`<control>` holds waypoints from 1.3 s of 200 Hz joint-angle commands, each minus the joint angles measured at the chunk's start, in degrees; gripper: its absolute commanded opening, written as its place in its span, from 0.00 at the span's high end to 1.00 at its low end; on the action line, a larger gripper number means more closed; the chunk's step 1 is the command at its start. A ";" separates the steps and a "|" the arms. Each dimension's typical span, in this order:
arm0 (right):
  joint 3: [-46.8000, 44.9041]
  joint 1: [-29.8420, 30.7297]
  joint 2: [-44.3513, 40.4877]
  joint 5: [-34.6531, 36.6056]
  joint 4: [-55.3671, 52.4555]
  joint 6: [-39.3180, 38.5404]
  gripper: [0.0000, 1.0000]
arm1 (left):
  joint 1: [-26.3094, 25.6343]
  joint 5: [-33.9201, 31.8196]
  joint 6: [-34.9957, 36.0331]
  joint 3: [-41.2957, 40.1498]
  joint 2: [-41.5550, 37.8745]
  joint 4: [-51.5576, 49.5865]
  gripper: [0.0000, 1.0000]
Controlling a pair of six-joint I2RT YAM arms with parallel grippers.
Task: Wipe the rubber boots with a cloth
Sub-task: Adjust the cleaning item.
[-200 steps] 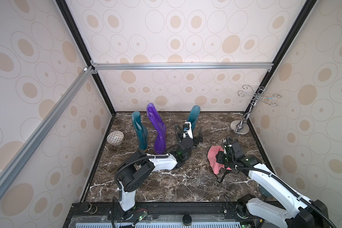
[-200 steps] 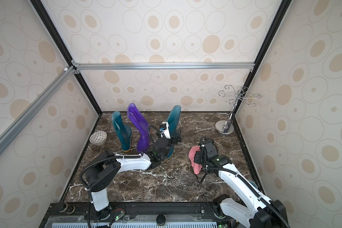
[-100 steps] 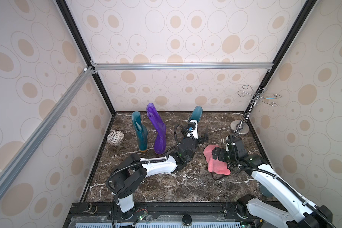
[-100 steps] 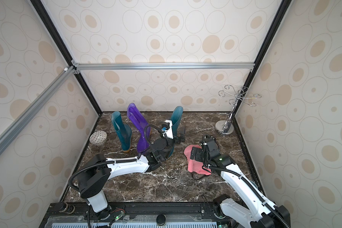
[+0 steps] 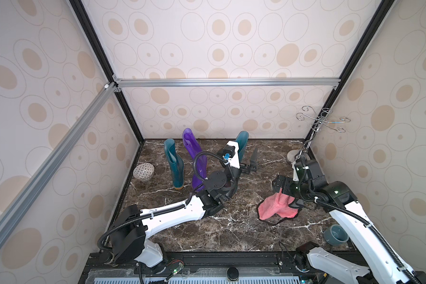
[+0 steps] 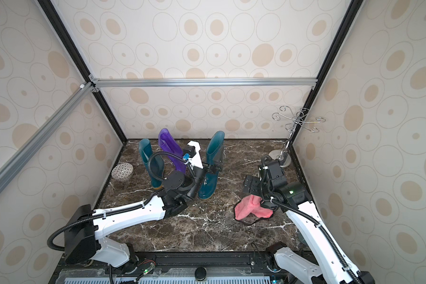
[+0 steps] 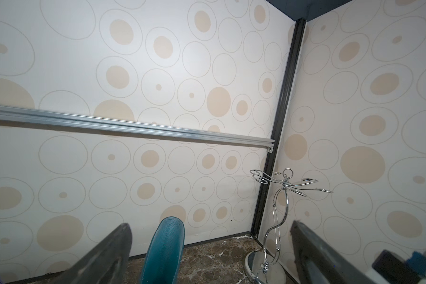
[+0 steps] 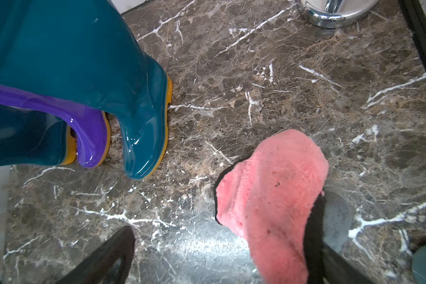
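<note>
Three rubber boots stand at the back left: a teal one, a purple one and a second teal one to their right. My left gripper is open in the air near that right teal boot. In the left wrist view the boot's top rises between the spread fingers, nearer one of them. The pink cloth hangs off one finger of my open right gripper, and its lower part lies on the marble. The right wrist view shows the cloth along one finger and the boots' feet beyond.
A patterned bowl sits by the left wall. A chrome hook stand with a round base fills the back right corner. A grey-blue cup stands at the right wall, close under my right arm.
My right gripper has opened, and the cloth has slumped down onto the marble. My left arm has risen, keeping its open gripper near the right teal boot.
</note>
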 commanded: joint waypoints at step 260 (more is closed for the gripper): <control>41.18 0.00 6.13 -29.19 -15.31 -1.66 0.00 | -18.85 20.27 26.33 -9.79 8.40 10.49 0.14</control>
